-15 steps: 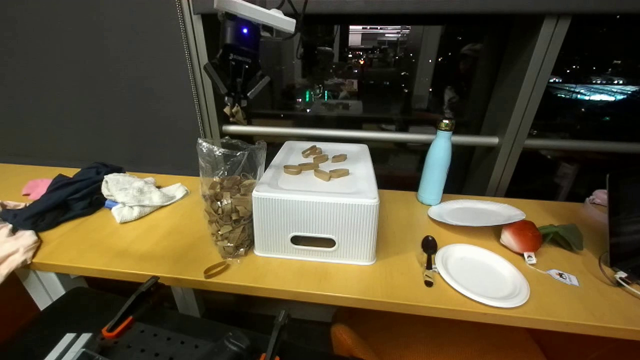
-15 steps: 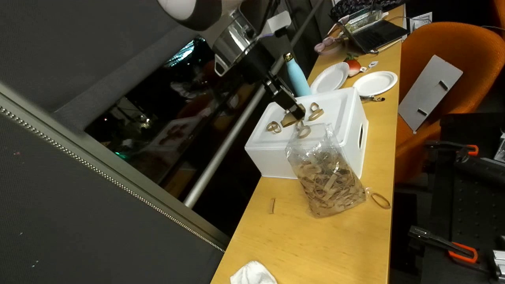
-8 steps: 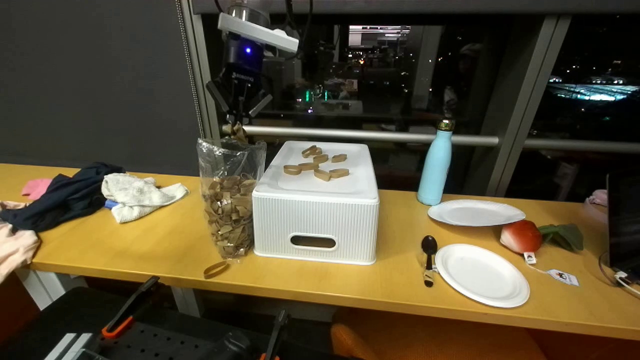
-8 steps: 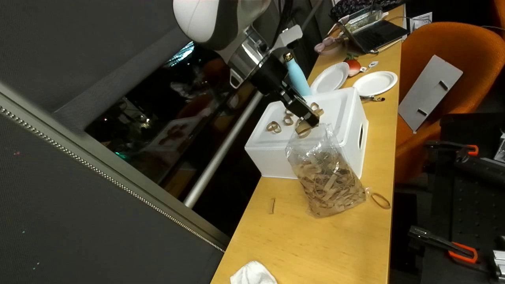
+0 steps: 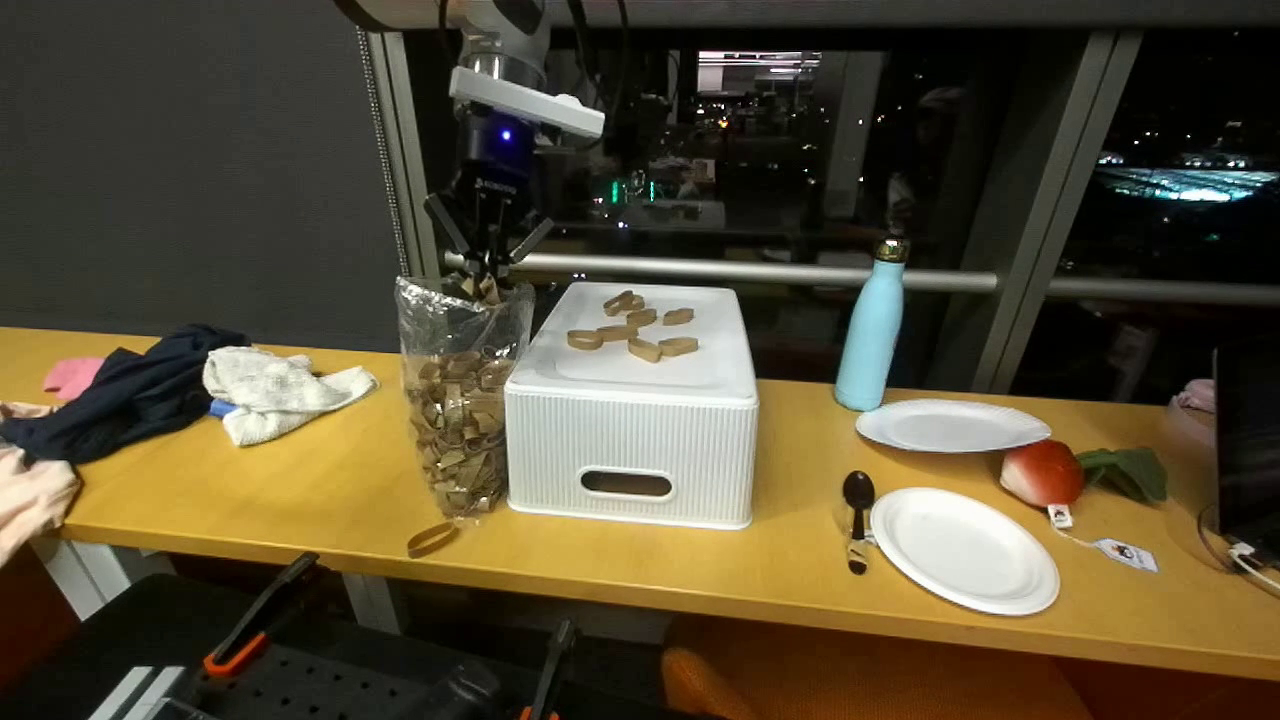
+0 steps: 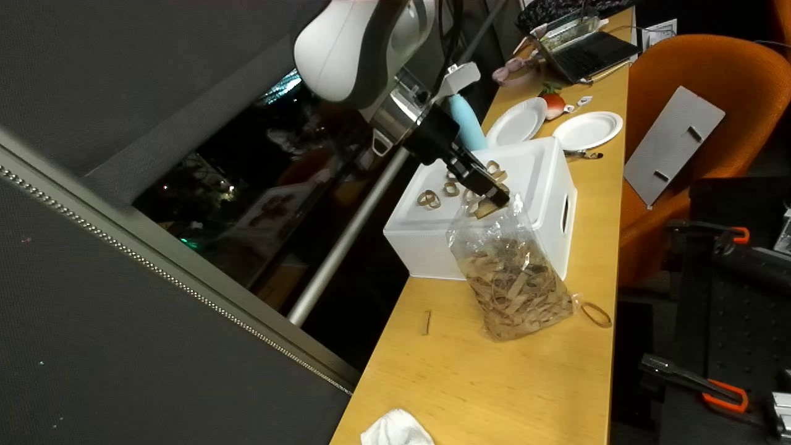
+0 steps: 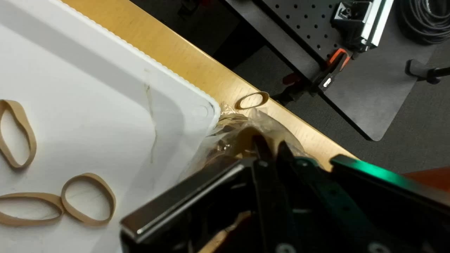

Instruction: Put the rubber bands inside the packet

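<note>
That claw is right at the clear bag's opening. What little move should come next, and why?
Probably lower the gripper slightly before opening it: it pinches at least one rubber band at the mouth of the bag, above the bands inside, so releasing here might spill it outside.

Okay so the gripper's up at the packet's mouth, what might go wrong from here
The gripper holds at least one rubber band right by the crumpled rim of the packet, so it might snag and drop outside. The plastic above the bands inside looks thin; a push could fold the mouth shut or tip the packet.
</note>
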{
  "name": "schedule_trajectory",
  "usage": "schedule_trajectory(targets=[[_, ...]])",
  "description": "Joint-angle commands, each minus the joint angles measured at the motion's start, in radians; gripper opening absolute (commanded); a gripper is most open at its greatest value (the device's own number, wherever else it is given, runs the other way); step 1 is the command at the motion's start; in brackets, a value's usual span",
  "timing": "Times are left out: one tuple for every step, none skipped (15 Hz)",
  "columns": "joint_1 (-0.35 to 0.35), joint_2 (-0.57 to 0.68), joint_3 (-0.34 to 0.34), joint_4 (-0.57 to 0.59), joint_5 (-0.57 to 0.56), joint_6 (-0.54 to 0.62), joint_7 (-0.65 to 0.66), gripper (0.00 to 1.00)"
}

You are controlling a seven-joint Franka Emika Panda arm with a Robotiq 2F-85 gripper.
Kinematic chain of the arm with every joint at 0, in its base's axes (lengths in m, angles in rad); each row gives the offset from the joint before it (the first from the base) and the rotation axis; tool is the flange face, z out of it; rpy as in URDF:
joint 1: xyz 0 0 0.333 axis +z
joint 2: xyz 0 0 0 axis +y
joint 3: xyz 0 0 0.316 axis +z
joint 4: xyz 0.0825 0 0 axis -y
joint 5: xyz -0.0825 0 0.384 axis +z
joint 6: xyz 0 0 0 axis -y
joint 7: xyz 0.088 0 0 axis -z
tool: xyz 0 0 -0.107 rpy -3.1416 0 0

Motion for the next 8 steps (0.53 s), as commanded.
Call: schedule_trajectory(targets=[[-0.006, -0.002, 0.016, 0.001, -0.037, 0.027, -0.019, 0.38], [-0.004, -0.005, 0.017, -0.003, -0.041, 0.033, -0.021, 0.46], [-0.002, -0.007, 0.018, -0.006, -0.047, 0.042, -0.024, 0.52], [0.0, -0.009, 0.018, -0.009, -0.054, 0.049, -0.023, 0.61], [0.001, -0.012, 0.02, -0.012, -0.059, 0.053, -0.025, 0.67], [0.005, -0.02, 0.02, -0.018, -0.07, 0.066, -0.022, 0.73], [0.006, -0.026, 0.021, -0.02, -0.078, 0.07, -0.022, 0.82], [0.006, -0.037, 0.019, -0.025, -0.088, 0.078, -0.018, 0.88]])
